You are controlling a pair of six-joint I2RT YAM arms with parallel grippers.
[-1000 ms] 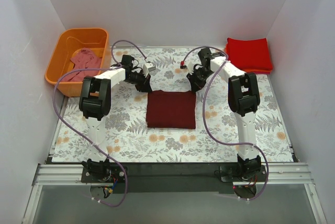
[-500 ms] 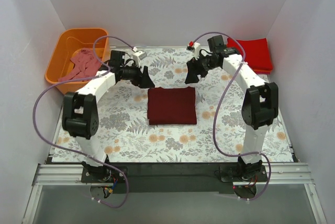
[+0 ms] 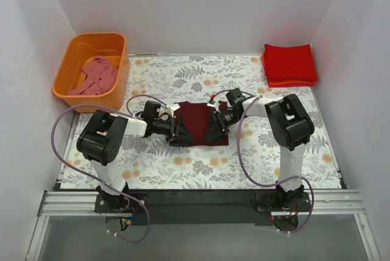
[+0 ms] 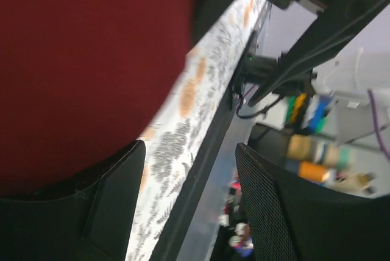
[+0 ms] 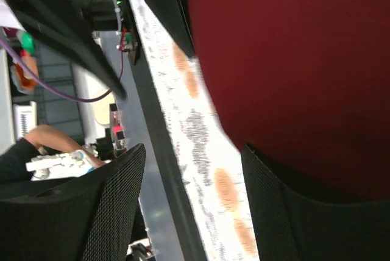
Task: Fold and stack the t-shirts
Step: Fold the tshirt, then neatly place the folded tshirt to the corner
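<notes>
Flanking the dark maroon folded cotton t-shirt (image 3: 198,117), the two arms reached inward low over the fern-and-flower printed table cover (image 3: 183,78). The left gripper (image 3: 181,132) sat at the shirt's near-left corner and the right gripper (image 3: 214,130) at its near-right corner, so the garment lay between them and a little farther from the bases. It was a nearly square packet, its edges running square with the table, roughly mid-table.

Both wrist views showed the jaws standing apart. Maroon cloth filled the view beyond them and the patterned cover showed through the gap, with no fabric pinched between them. Each gripper looked level with the near edge, one jaw close against the cloth (whether a jaw tip had slipped under the fold could not be told).

The stack of bright red folded t-shirts (image 3: 289,64) lay at the far right corner, well apart from the maroon one and clearly nearer the right arm. The dusty pink crumpled t-shirt (image 3: 94,78) lay inside the orange plastic tub (image 3: 89,102) at the far left.

Judging from this, the coming move was the right gripper moving away to the right while the left stayed over the shirt, and any carry to the stack would run away and rightward.
</notes>
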